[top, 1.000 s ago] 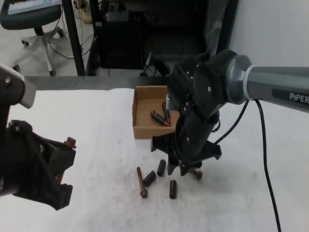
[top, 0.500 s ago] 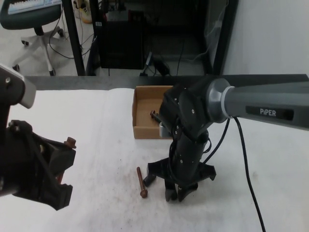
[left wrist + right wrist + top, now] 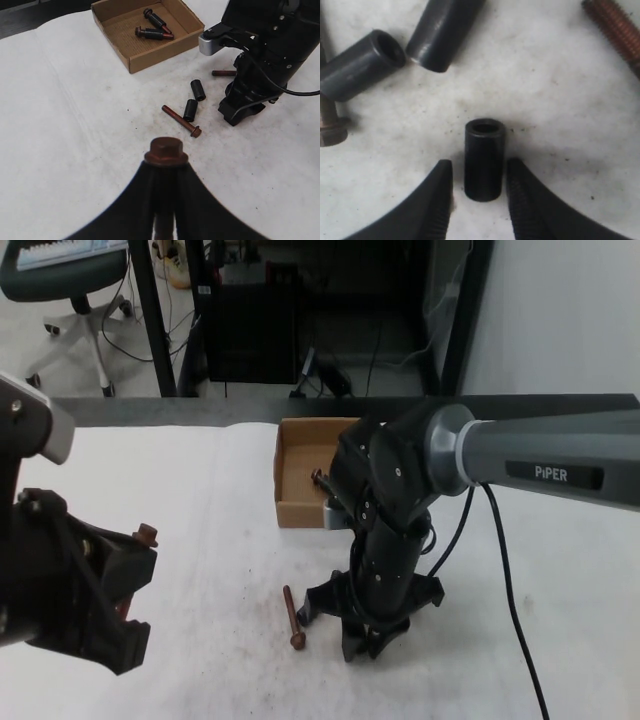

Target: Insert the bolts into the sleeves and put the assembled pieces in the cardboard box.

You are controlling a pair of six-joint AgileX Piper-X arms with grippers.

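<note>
White cloth w/ office chair & dark rack in bkgd.

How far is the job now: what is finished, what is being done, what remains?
Done: two assembled pieces lie in the cardboard box. In hand: the left gripper holds a bolt; the right gripper is open around a sleeve on the bench. Left: two more sleeves and two loose bolts.

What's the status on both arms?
Left gripper shut on bolt. Right gripper open, fingers either side of sleeve on bench, not gripped yet. Two spare sleeves and loose bolts close by, none between fingers.
</note>
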